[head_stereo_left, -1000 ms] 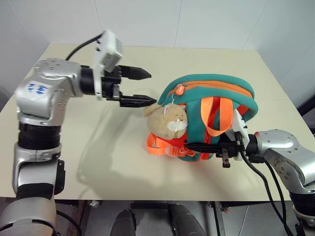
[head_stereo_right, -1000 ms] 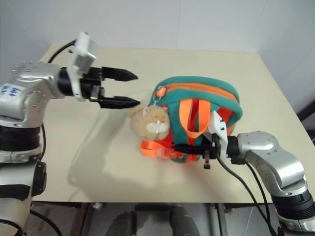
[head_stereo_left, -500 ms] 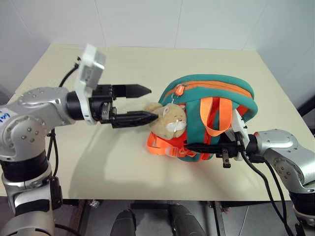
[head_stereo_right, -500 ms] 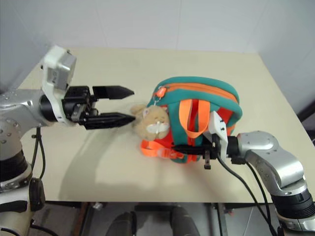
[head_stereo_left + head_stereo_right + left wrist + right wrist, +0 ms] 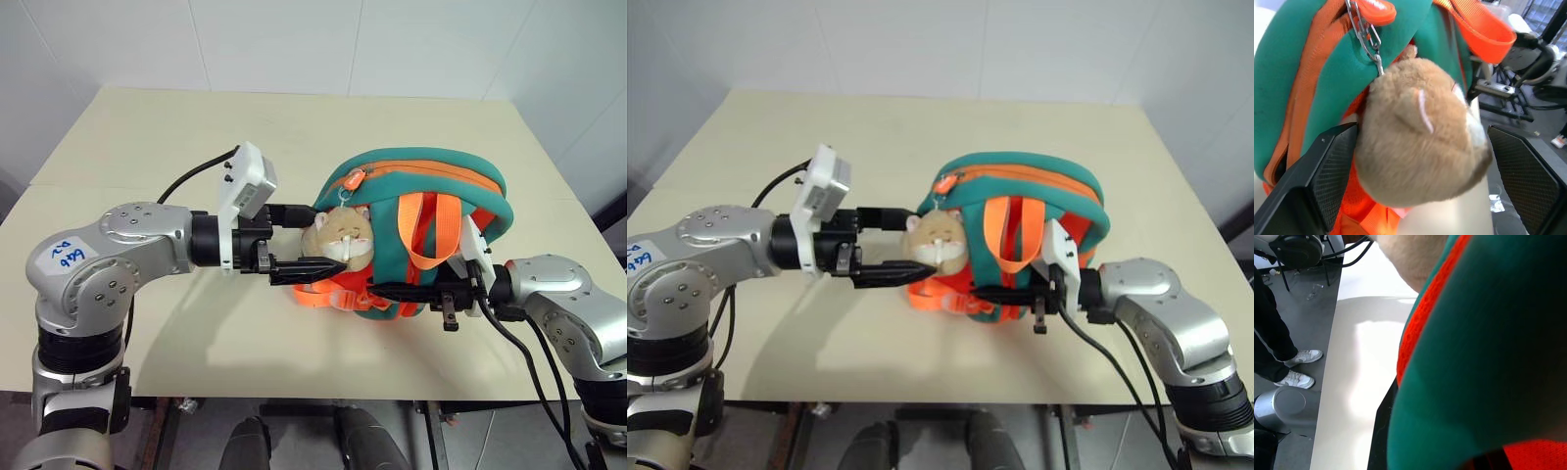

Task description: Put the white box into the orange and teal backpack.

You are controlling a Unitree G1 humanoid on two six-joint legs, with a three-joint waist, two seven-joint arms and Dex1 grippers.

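The orange and teal backpack [image 5: 421, 186] stands upright on the beige table [image 5: 147, 127], its zipper closed along the top. A tan plush toy [image 5: 338, 235] hangs from the zipper pull at its left side. My left gripper [image 5: 324, 240] is open, one finger on each side of the plush toy [image 5: 1420, 132], with the pads [image 5: 1327, 171] close to it. My right gripper [image 5: 384, 291] is shut on the backpack's lower front edge, beside the orange straps [image 5: 426, 230]. The white box is out of view.
The table's front edge runs just below both arms. Bare tabletop lies to the left of and behind the backpack. A person's legs and white shoes [image 5: 1295, 377] stand on the floor past the table edge.
My left gripper has come down and toward me, closing in on the backpack until its open fingers straddle the plush toy. The right arm and the backpack have not moved.
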